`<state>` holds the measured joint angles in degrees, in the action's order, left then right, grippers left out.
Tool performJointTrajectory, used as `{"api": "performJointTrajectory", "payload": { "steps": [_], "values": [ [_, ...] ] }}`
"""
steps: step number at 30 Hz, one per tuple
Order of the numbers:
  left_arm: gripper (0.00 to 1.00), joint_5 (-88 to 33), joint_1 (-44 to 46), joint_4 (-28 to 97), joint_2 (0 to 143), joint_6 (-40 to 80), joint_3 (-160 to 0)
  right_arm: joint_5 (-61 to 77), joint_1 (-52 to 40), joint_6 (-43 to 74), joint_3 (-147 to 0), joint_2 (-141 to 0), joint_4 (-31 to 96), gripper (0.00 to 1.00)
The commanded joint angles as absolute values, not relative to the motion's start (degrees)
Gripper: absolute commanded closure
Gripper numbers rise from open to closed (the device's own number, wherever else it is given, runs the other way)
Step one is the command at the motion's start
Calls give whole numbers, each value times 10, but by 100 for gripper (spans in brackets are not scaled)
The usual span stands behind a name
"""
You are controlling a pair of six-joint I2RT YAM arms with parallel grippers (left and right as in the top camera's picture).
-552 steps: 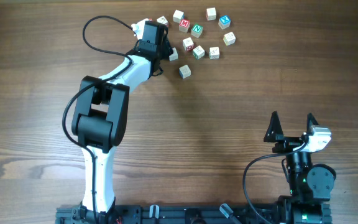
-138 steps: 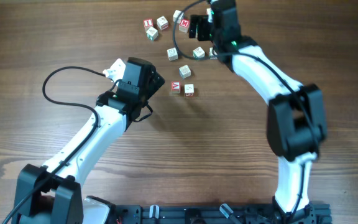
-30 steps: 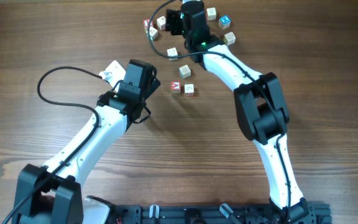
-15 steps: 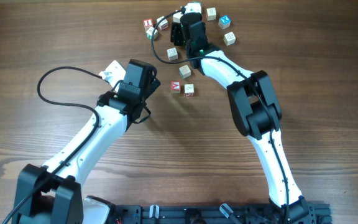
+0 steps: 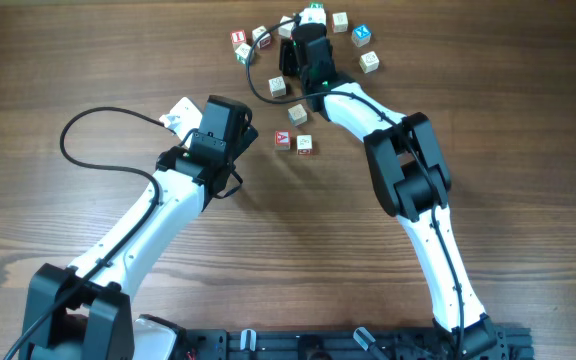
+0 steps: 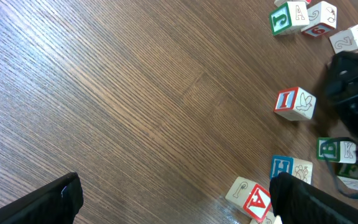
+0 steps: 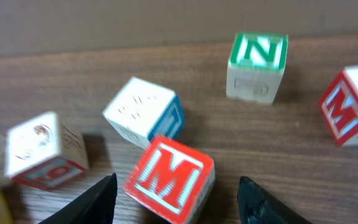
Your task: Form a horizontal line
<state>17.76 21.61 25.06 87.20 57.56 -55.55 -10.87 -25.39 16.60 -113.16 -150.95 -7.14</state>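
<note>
Crowding the near M cube (image 7: 169, 177) sits a blue-sided cube (image 7: 143, 115).

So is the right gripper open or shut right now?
Open. In the right wrist view the right gripper has its fingers spread apart, with a red M cube sitting between them, not clamped.

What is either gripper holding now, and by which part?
Nothing. The right gripper straddles the red M cube with jaws open; the left gripper is open and empty.
</note>
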Motion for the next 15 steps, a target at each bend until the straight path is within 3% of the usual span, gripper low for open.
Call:
{"api": "performJointTrajectory", "payload": {
  "steps": [1, 8, 15],
  "values": [
    [0, 192, 216, 251, 871, 575, -553, -121, -251, 162, -1145, -1532, -74, 43],
    [0, 192, 216, 251, 871, 575, -553, -147, -251, 118, -1148, -1531, -54, 61],
    [0, 192, 216, 251, 871, 574, -553, -146, -250, 119, -1220, -1529, 48, 64]
  ]
}}
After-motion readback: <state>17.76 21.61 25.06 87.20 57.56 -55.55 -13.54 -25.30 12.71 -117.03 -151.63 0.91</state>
